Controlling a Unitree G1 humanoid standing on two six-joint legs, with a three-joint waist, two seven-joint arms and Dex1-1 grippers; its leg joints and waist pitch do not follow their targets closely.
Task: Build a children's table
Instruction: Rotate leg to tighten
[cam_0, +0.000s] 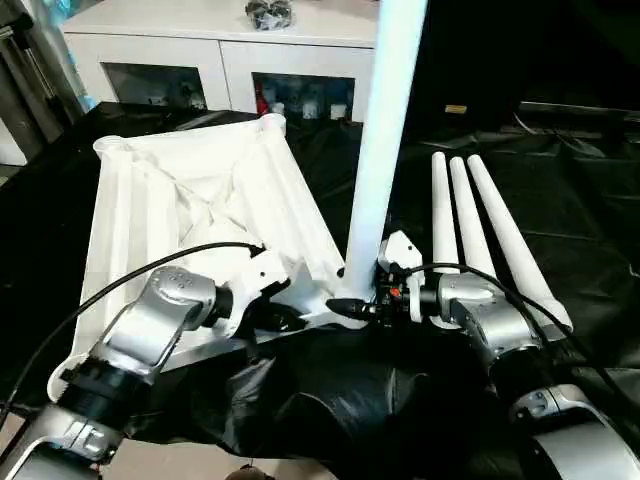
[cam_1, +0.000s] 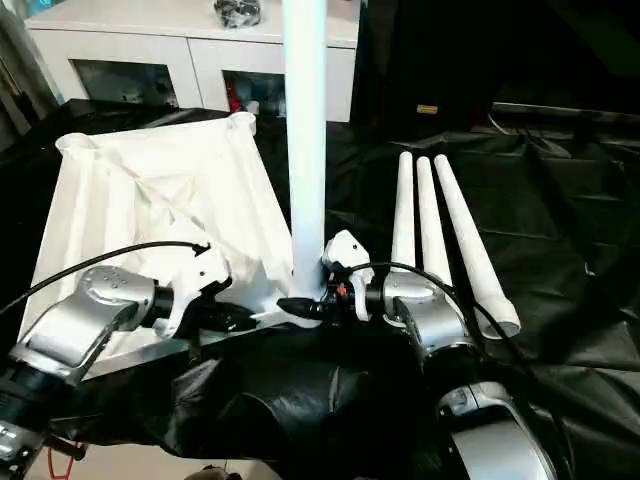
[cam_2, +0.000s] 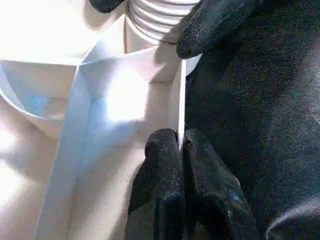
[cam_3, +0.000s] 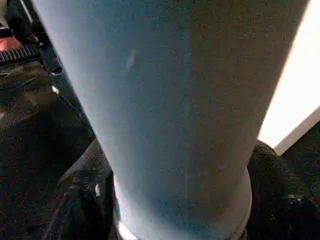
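The children's table top (cam_0: 190, 200) lies upside down and tilted on the black cloth, ribbed underside up. One white leg (cam_0: 385, 130) stands upright in its near right corner socket. My right gripper (cam_0: 360, 305) reaches in from the right, its fingers (cam_3: 280, 195) pressed on both sides of the base of that leg (cam_3: 170, 125). At the top's near edge, my left gripper (cam_2: 181, 145) is shut on the thin rim wall (cam_2: 176, 95) beside that socket. Three more legs (cam_0: 470, 220) lie side by side to the right.
A white cabinet (cam_0: 200, 60) with glass doors stands behind the black-draped work table, a dark object (cam_0: 268, 12) on it. The cloth (cam_0: 330, 400) bunches up along the near edge under my forearms. A black cable (cam_0: 120, 280) loops over my left arm.
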